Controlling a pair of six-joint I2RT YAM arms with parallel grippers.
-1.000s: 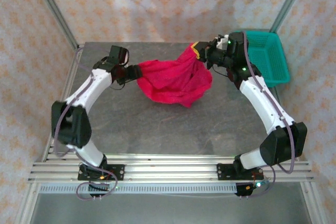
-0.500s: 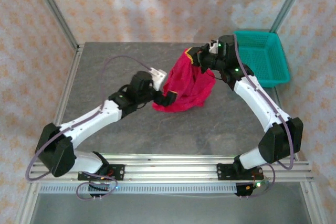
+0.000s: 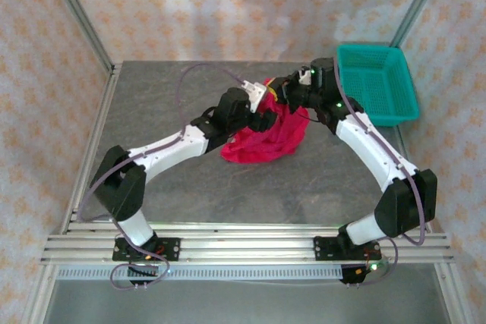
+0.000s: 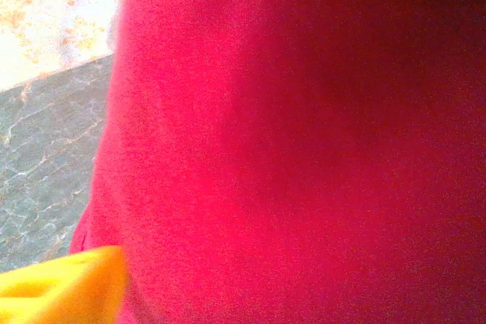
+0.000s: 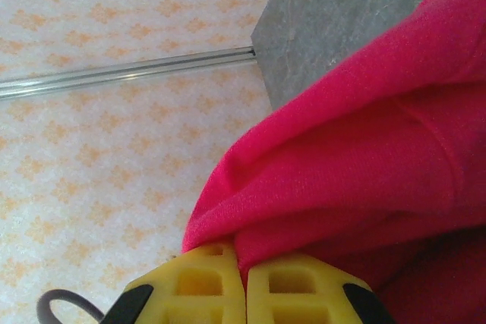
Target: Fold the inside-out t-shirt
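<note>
Left of the teal basket (image 3: pixel 377 81), the t-shirt (image 3: pixel 262 138) hangs bunched from the right end effector (image 5: pixel 244 290), which is clamped on a fold of it; the lower cloth rests on the table (image 3: pixel 167 89). On the shirt's side away from the basket, the left end effector (image 3: pixel 267 114) sits against the fabric; it is open, not gripping yet.

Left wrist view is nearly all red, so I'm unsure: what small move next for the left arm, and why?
Probably close the left gripper on the cloth: the right gripper pinches the hanging t-shirt, and fabric lies against the left finger, so a second hold seems reachable.
</note>
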